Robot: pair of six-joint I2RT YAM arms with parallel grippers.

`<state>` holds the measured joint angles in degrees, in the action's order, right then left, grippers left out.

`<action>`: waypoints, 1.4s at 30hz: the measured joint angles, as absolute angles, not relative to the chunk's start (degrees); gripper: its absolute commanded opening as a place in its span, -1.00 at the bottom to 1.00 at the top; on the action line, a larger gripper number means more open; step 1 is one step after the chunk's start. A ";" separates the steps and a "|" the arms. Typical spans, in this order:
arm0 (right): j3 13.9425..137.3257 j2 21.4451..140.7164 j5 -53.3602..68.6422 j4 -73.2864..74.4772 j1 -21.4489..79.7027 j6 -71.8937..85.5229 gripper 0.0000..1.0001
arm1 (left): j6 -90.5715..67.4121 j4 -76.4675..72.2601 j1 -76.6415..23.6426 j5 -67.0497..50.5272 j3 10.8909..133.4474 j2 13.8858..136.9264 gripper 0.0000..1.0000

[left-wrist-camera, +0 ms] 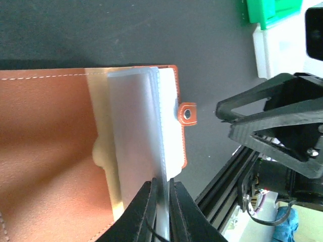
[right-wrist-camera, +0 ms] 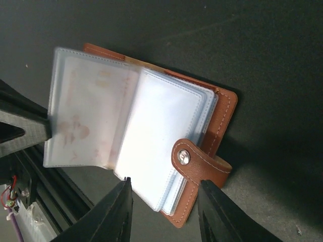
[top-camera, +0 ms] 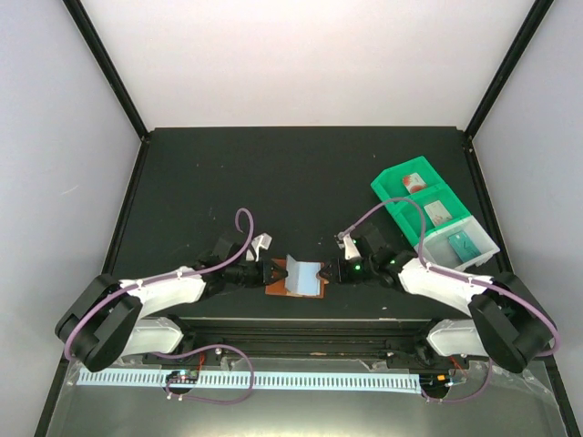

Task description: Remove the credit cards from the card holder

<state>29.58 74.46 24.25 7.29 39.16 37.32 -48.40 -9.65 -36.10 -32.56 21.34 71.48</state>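
The brown card holder lies open on the black table between my two grippers, its pale blue-grey pockets fanned out. My left gripper is shut on the edge of one pocket page and holds it upright. In the right wrist view that lifted page shows faint reddish marks of a card inside. My right gripper is open and hovers just over the holder's snap tab, touching nothing. In the top view the left gripper and right gripper flank the holder.
A green compartmented tray stands at the right, holding a white card with a red mark and another card. A small white piece is part of the left arm. The metal rail runs along the near edge.
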 measured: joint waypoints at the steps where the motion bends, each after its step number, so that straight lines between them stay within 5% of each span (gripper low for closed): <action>1: 29.69 74.11 24.27 7.29 39.18 37.43 -0.24 | -48.29 -9.19 -36.10 -32.21 21.34 71.48 -0.81; 12: 33.32 75.94 24.32 6.72 41.34 40.05 -0.34 | -47.13 -0.05 -36.10 -23.92 21.34 64.97 -0.48; 18: 37.32 80.75 24.45 4.56 45.06 41.82 -0.36 | -47.13 0.75 -36.10 -22.61 21.34 63.42 -0.15; 42: 35.83 88.05 22.92 1.89 45.89 42.28 -0.45 | -47.00 -7.14 -36.10 -24.97 21.23 71.26 0.00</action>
<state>35.83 88.05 22.92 1.89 45.89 42.28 -47.00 -7.14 -36.10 -24.97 21.23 71.26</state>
